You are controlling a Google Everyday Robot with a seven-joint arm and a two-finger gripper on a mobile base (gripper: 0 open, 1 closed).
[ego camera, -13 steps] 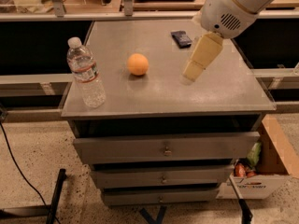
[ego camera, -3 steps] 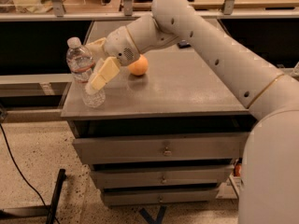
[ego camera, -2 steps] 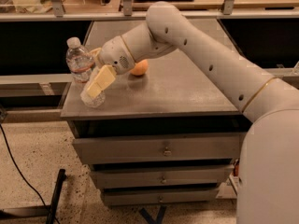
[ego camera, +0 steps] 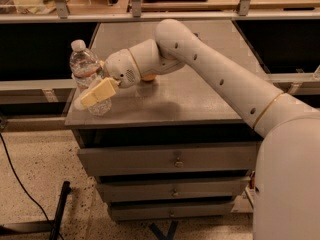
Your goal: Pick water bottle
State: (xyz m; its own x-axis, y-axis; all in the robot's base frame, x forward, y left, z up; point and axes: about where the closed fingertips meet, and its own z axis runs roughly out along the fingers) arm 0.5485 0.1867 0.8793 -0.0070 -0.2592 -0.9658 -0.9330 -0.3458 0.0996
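The water bottle (ego camera: pixel 84 66) stands upright at a front corner of the cabinet (ego camera: pixel 190 104) top, with the gripper (ego camera: pixel 95 95) against its lower half. It looks like the grasping step. I cannot tell whether the grip has closed. Next comes a firm squeeze and a straight lift.

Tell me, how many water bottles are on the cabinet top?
1. The water bottle stands near the front left corner of the cabinet top, with the gripper at its lower part. The arm may hide something small behind it.
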